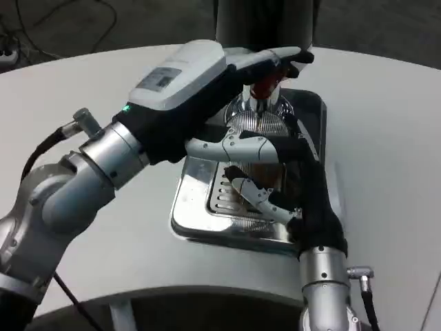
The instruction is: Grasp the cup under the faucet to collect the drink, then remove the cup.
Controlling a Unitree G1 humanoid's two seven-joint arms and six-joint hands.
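Note:
A clear cup (259,123) stands on the silver drip tray (196,222) right under the faucet (260,102). A brownish drink shows low in the cup. My right hand (293,176) comes in from the near edge and reaches around the cup, its fingers (234,146) still open. From the left, my left hand (189,72) stretches over the tray. Its fingers (279,58) hold the red tap handle (265,86) above the cup. The cup's base is hidden behind my right hand.
The dispenser's dark column (265,21) rises behind the tray at the table's far side. The slotted grate (222,196) lies in the tray's middle. Bare white table (386,124) stretches to the right and to the near left. Cables trail on the floor at the far left.

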